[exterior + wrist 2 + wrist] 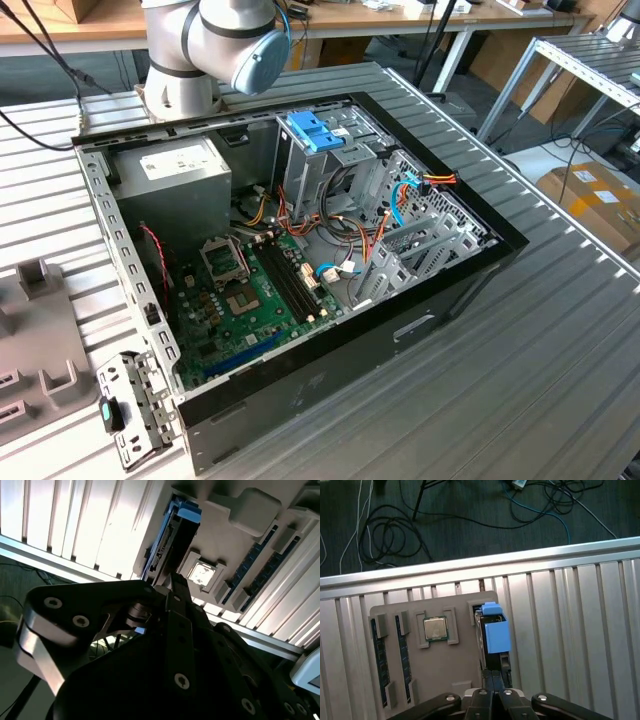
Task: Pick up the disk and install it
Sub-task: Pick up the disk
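Observation:
The disk stands on edge in a slot of a grey holder tray, with a blue plastic piece on its upper side. In the second wrist view the disk shows as a dark slab with a blue end. My gripper hangs just over the disk's near end with its fingers drawn together and shut. Its tip sits close to the disk's edge; whether they touch is unclear. The open computer case lies in the middle of the exterior view.
The tray also carries a processor chip and memory sticks. Inside the case are a drive cage with a blue top, a grey power supply and loose cables. A metal bracket lies by the case's near corner. The ribbed table's edge runs just beyond the tray.

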Action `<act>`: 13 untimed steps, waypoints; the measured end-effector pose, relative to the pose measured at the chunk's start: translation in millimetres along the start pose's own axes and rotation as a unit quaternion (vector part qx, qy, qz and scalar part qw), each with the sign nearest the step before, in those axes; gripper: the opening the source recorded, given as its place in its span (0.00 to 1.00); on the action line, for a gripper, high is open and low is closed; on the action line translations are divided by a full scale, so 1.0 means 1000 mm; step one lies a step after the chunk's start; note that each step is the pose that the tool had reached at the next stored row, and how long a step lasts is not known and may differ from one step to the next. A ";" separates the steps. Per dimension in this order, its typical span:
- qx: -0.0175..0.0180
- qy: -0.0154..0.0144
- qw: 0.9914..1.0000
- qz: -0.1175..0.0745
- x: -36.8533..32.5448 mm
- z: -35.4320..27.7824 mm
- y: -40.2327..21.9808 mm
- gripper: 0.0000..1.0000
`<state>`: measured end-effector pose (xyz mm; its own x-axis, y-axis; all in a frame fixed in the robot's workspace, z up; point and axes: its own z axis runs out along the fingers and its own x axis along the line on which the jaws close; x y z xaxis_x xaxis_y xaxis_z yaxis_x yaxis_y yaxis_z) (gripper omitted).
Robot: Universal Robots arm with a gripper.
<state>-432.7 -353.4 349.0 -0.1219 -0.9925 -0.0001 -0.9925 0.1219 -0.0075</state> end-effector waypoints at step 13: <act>0.000 0.000 1.000 -0.029 -0.0015 0.0000 0.0002 0.11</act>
<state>-432.7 -351.9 349.0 -0.0632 -0.9980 0.0000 -0.9980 0.0632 -0.0076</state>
